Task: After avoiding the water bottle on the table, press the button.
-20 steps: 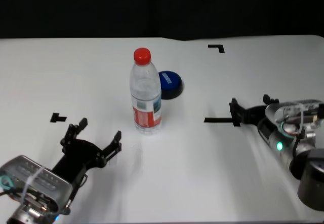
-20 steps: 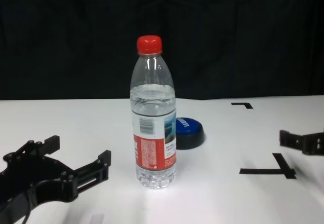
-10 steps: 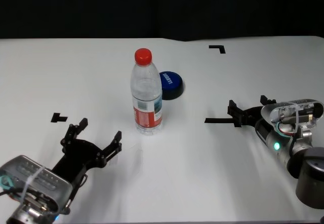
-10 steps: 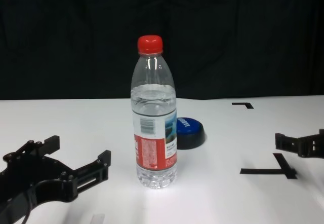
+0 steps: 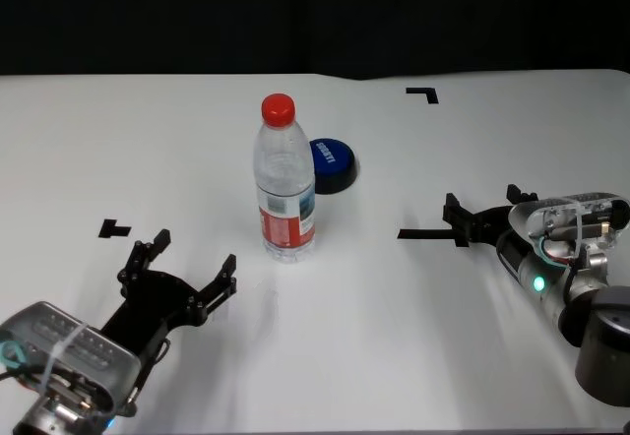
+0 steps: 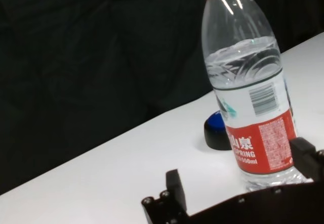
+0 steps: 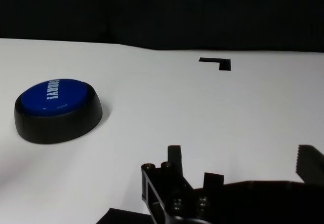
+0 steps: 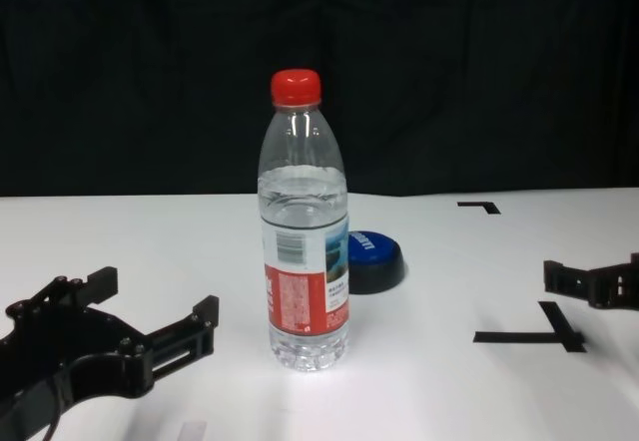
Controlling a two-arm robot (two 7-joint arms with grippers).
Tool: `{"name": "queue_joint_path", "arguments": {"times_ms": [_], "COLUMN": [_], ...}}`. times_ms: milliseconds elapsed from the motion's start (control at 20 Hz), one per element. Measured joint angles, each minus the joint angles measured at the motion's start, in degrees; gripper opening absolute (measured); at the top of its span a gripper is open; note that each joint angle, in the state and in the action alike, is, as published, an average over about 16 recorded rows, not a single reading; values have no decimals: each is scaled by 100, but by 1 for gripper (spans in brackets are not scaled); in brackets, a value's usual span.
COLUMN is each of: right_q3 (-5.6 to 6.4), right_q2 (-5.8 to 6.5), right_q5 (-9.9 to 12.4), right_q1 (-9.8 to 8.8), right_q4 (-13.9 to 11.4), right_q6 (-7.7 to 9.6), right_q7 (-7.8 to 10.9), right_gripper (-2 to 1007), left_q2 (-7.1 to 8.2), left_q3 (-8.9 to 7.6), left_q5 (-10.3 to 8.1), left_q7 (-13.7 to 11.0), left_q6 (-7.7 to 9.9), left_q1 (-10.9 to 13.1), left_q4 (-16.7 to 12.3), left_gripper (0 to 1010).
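Note:
The water bottle (image 5: pixel 285 184) stands upright mid-table, clear with a red cap and a red label. The blue dome button (image 5: pixel 332 162) sits just behind it to the right, partly hidden by it in the chest view (image 8: pixel 376 259). My right gripper (image 5: pixel 482 201) is open and empty, low over the white table (image 5: pixel 148 140), to the right of the button and apart from it; the right wrist view shows the button (image 7: pixel 56 107) ahead with bare table between. My left gripper (image 5: pixel 193 253) is open and empty at the front left, short of the bottle (image 6: pixel 248 82).
Black tape marks lie on the table: a corner (image 5: pixel 421 93) at the back right, a T (image 5: pixel 423 233) under my right gripper, and a small mark (image 5: pixel 113 228) at the left. A dark backdrop stands behind the table's far edge.
My right gripper has edged slightly left toward the button, then held still. The left arm, the bottle and the button have not moved.

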Motion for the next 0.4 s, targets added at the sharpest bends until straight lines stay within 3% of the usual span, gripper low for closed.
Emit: {"name": "queue_joint_path", "arguments": {"times_ms": [400], "right_q3": [4], "right_q2": [-1], "right_q5": [6], "right_q1": [-4], "right_q4": [-4], "right_q6": [-4], "right_q7": [-2], "right_gripper": [1003], "left_q2": [0], "left_q3": [0], "left_q5": [0], "left_q7": [0], "left_q6": [0], "left_q1": [0], "left_q4": [0], "left_gripper": [1003]}}
